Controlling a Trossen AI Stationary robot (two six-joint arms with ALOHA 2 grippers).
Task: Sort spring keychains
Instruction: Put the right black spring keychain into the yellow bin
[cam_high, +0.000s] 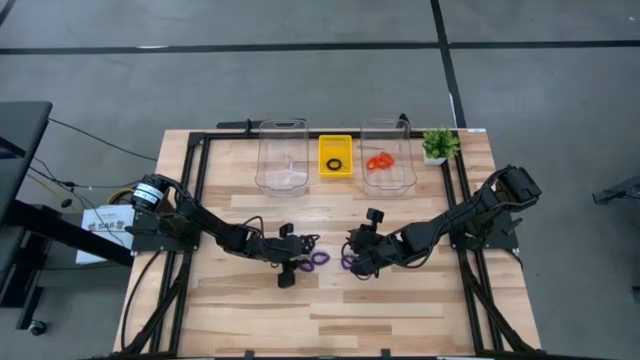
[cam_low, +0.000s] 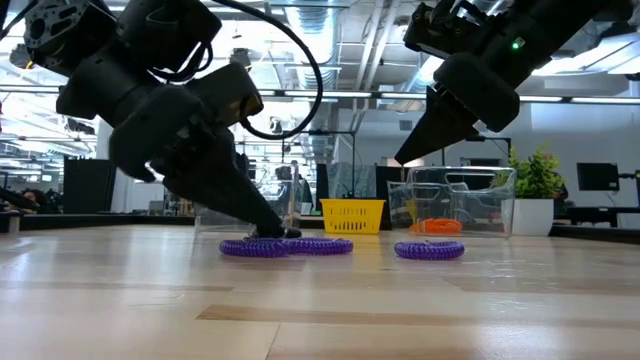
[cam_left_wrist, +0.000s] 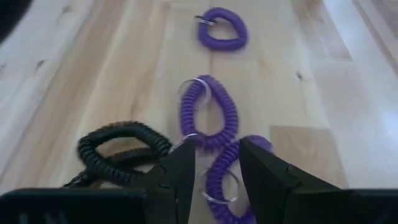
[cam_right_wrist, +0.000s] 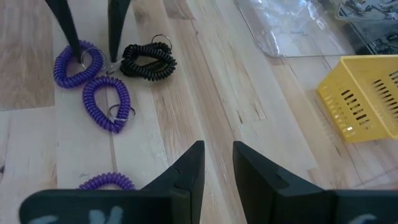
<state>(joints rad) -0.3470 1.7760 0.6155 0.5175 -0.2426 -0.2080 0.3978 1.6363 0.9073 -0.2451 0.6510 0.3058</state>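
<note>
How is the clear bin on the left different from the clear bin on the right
The left clear bin looks empty, while the right clear bin holds orange-red keychains. The left bin sits left of the yellow tray; the right bin sits between that tray and a small potted plant. Both are clear and similar in size.

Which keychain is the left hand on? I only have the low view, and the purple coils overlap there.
Observer: The left hand straddles the nearest purple keychain, with one open finger on each side of its coil.
Operator: Is anything else close to it?
Observer: Yes, a black keychain lies on the table right beside that hand.
Operator: Is the right hand carrying something?
Observer: No. The right hand is open with nothing between its fingers, close to a third purple keychain.
</note>
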